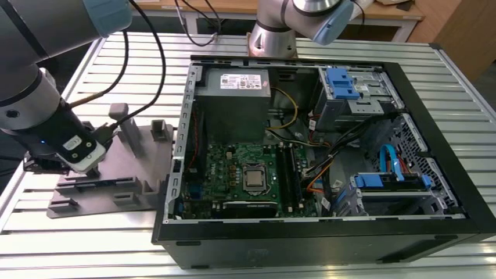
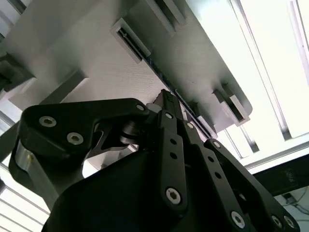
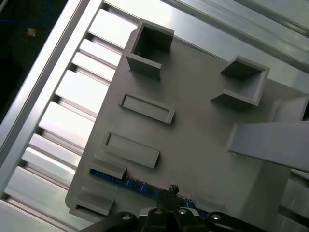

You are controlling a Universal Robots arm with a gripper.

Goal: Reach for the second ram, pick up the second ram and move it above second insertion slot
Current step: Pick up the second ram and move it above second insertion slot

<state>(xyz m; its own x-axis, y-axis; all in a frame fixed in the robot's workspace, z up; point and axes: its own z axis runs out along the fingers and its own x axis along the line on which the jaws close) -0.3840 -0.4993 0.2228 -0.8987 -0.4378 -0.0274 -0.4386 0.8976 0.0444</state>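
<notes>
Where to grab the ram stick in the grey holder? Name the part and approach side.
Probably best to take the second ram by its exposed long top edge, near mid-length, pinching across its two flat faces and coming down from above the grey holder. It stands on edge in a slot, so only that edge is free. The gripper hovers at it.

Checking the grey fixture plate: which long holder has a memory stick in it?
The one right at the gripper, along the grey fixture plate's edge: the second ram, a blue strip, sits there. The two framed holders farther off hold nothing.
</notes>
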